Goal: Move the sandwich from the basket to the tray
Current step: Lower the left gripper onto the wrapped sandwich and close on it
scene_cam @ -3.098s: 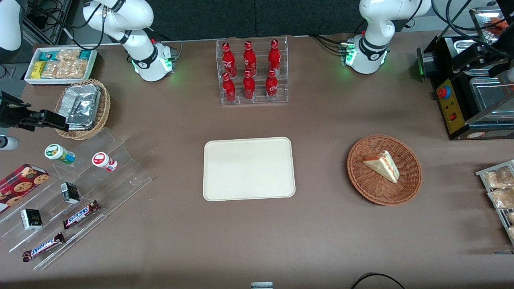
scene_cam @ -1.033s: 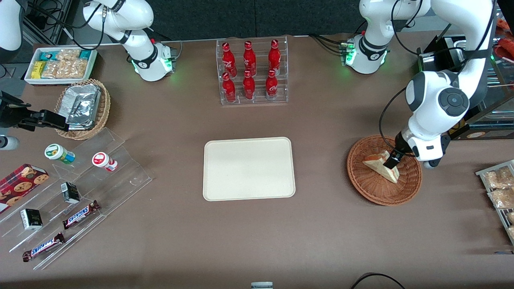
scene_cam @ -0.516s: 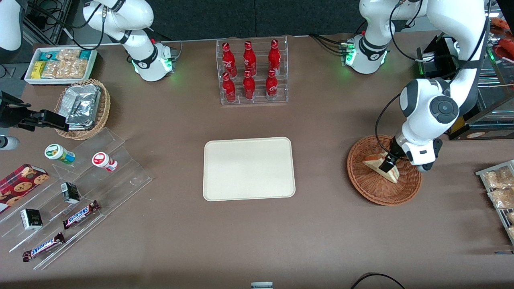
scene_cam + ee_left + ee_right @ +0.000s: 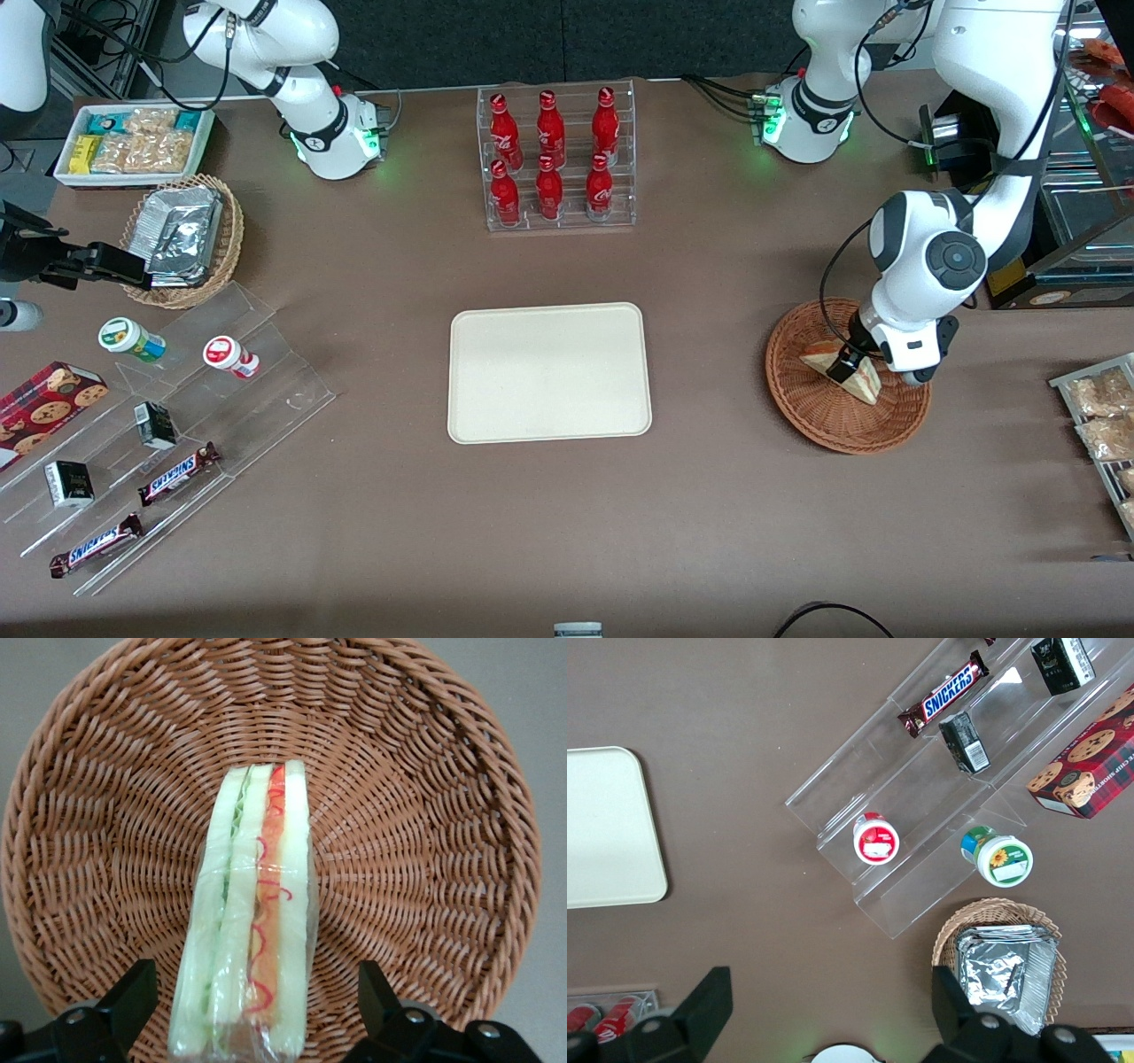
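I see the basket (image 4: 425, 815) is rough woven wicker, the sandwich (image 4: 252, 930) sits in glossy clear plastic wrap between my open tool's (image 4: 257, 1010) matt black fingers (image 4: 133, 997).

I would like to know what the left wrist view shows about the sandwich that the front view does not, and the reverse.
Only the left wrist view shows the gripper open, a finger on each side of the sandwich, with gaps. Of these two views, only the front view shows the tray, nothing on it, toward the parked arm's end from the basket. Both show the sandwich lying in the basket.
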{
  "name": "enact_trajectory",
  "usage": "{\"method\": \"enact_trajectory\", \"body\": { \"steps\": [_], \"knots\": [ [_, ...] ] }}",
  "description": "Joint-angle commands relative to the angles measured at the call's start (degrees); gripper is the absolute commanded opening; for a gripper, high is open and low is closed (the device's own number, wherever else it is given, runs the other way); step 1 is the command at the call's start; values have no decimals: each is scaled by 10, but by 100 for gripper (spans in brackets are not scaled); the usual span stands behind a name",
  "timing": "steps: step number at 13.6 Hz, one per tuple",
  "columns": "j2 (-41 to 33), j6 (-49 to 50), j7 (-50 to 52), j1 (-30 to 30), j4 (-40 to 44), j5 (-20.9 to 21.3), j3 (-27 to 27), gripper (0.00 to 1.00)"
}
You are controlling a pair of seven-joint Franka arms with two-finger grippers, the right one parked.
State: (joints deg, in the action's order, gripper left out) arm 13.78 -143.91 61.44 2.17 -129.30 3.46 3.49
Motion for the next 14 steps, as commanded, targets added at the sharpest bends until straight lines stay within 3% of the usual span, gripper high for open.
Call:
{"method": "enact_trajectory", "body": {
  "steps": [1, 2, 3, 5, 7, 10, 14],
  "knots": [
    [9, -25, 14, 3, -10, 13, -3, 100],
    [12, -29, 14, 2, -10, 13, -3, 99],
    [17, -33, 14, 2, -9, 13, -3, 90],
    [18, -33, 12, 1, -8, 13, -4, 45],
    [15, -30, 11, 0, -6, 13, -4, 21],
    [1, 13, 6, 1, 10, 14, -4, 15],
    [-31, 165, 11, 10, 80, 15, 3, 14]
  ]
}}
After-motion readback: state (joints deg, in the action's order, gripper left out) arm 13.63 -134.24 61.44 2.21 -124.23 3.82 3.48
